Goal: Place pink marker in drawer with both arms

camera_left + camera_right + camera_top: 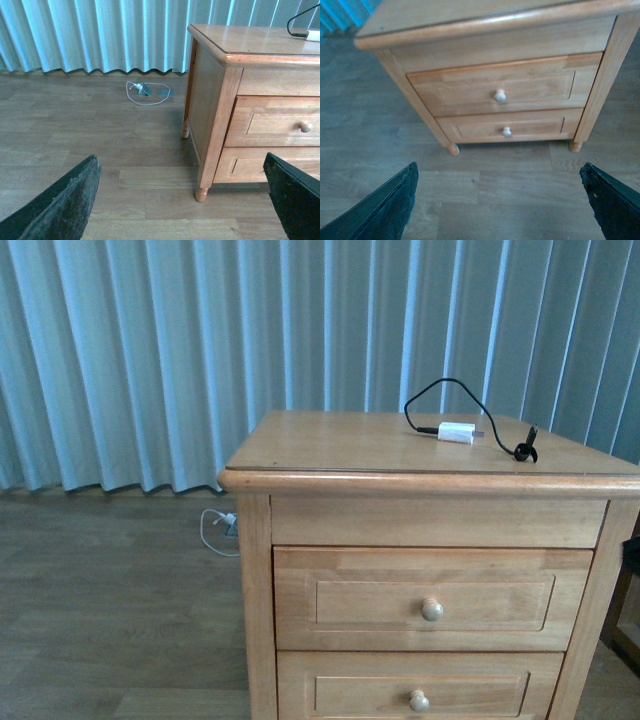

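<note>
The top drawer (430,598) of the light wooden nightstand is closed, with one round knob (432,609). It also shows in the left wrist view (280,125) and the right wrist view (505,90). The pink marker is not in view in any frame. My left gripper (185,200) is open and empty, low over the floor to the left of the nightstand. My right gripper (502,200) is open and empty, over the floor in front of the drawers. Neither arm shows in the front view.
A white charger plug (456,432) with a black cable (450,390) lies on the nightstand top (340,445). The lower drawer (420,695) is closed. A white cord (145,93) lies on the wooden floor by the blue curtain (150,350).
</note>
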Controlling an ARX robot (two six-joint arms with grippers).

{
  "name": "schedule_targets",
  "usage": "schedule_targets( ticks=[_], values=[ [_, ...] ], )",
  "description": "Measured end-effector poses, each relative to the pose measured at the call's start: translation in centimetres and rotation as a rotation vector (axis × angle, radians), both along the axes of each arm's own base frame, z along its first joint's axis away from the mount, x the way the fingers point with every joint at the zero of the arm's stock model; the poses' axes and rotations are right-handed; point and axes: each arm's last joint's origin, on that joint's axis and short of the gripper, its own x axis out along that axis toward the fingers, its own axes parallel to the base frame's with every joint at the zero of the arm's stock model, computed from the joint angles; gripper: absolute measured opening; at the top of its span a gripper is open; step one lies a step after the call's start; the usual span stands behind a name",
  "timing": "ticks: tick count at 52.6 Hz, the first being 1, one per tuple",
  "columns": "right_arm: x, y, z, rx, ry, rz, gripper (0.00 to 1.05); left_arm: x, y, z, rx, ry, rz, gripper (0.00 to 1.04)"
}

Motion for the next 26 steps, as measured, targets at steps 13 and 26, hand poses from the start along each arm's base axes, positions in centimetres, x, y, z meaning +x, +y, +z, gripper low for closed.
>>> schedule_targets(
  ticks=[13, 26],
  values=[
    [-0.4, -0.4, -0.8, -0.061, -0.193, -0.092, 0.85, 0.0, 0.0, 0.0, 0.0, 0.0, 0.0, 0.99],
    [-2.4, -3.2, -3.7, -0.157, -0.395, -0.124, 0.39, 0.0, 0.0, 0.0, 0.0, 0.0, 0.0, 0.99]
  ],
)
